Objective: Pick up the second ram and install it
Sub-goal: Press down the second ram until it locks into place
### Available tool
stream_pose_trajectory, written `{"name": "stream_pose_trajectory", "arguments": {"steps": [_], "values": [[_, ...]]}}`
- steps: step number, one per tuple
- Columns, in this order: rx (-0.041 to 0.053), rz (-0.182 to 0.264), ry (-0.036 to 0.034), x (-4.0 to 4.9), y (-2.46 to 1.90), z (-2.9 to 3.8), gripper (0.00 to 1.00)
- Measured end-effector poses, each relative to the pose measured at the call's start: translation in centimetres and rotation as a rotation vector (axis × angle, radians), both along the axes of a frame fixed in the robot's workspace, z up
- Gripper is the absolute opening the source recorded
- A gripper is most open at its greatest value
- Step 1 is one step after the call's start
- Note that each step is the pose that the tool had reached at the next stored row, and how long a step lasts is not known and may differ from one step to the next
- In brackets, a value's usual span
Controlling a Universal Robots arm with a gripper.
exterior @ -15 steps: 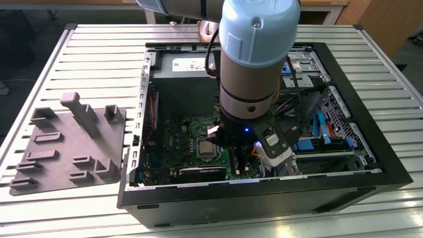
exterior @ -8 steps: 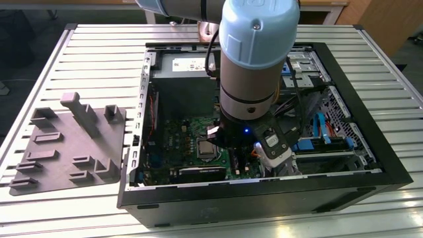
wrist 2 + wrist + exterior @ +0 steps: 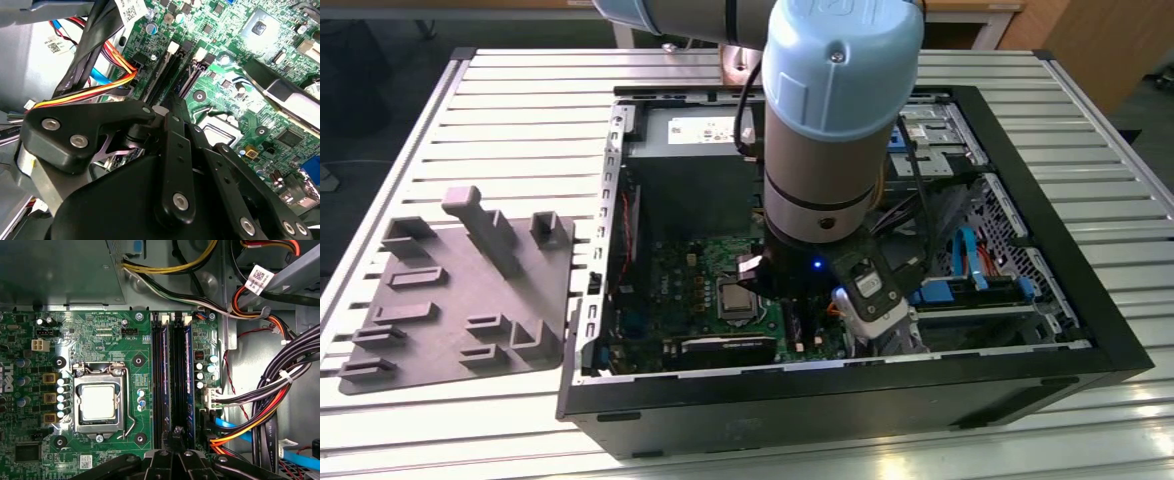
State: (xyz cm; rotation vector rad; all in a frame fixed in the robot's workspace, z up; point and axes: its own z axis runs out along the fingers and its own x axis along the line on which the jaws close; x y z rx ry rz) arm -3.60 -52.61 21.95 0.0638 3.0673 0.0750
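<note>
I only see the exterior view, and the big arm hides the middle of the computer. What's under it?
Observer: In the first wrist view the gripper hangs right over the black memory slots.
Operator: What do the slots look like?
Observer: Long and side by side, with white clips at the end away from the gripper.
Operator: Is anything near them?
Observer: Yes, a bundle of black, red, orange and yellow wires runs close beside the slots.

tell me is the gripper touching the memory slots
Cannot tell. In the first wrist view the gripper meets the memory slots at their near end, but its own linkage hides any contact or gap.
</note>
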Motion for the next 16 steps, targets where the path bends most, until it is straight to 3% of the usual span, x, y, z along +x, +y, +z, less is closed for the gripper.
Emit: {"name": "stream_pose_trajectory", "arguments": {"steps": [16], "values": [[0.0013, 0.000, -0.0002, 0.00, 0.01, -0.31, 0.11]]}}
